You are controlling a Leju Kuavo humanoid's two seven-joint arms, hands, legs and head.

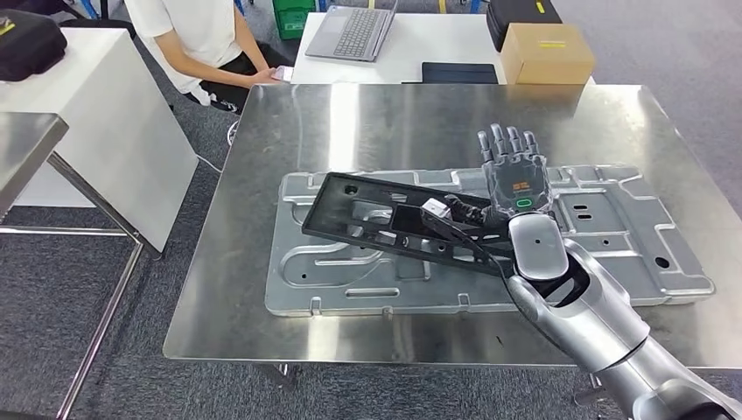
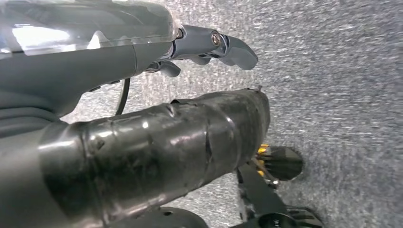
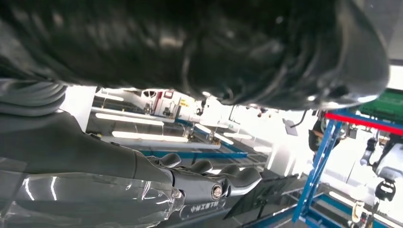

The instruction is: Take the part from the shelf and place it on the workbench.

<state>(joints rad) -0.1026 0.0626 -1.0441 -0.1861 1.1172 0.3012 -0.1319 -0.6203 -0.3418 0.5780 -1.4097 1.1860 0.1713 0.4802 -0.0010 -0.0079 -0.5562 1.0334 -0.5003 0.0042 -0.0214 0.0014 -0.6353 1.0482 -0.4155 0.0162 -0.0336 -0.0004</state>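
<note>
Right arm nearest the lens, its right hand [image 1: 516, 171] spread flat, fingers apart, holding nothing, just above the right end of the black part [image 1: 385, 223]. Part lies tilted across a silver stamped panel [image 1: 612, 236] on the steel worktop [image 1: 350, 114]. Placement looks done; only pulling the arm away seems left. Left hand [image 2: 209, 47] hangs over the floor, fingers loosely curled, empty. Person seated beyond.
</note>
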